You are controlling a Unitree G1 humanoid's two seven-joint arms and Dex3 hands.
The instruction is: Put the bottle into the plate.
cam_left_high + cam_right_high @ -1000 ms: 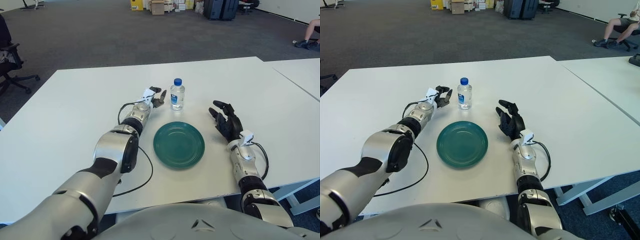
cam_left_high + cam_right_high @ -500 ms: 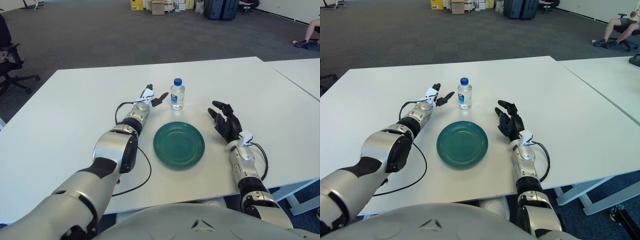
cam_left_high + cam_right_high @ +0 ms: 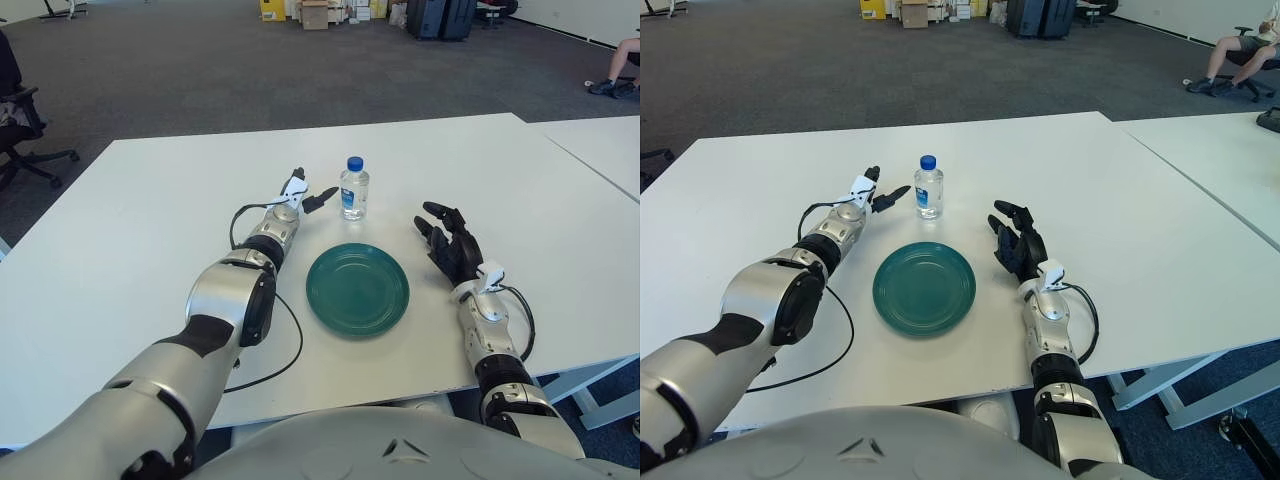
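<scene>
white table (image 3: 150, 220) in open office, dark carpet | bottle (image 3: 354, 189) upright beyond green plate (image 3: 357, 289), blue label, text unreadable | left hand (image 3: 305, 194) fingers spread, just beside bottle, possibly not touching | right hand (image 3: 450, 243) relaxed, empty, right of plate

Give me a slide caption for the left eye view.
Open left hand reaches beside upright bottle; empty plate waits.

A broad white rectangular table (image 3: 130, 240) is standing on grey carpet. Left of it, a black office chair (image 3: 20, 115) is sitting; behind it, cardboard boxes (image 3: 318, 13) and dark cases (image 3: 440, 17) are lining the far side.
</scene>
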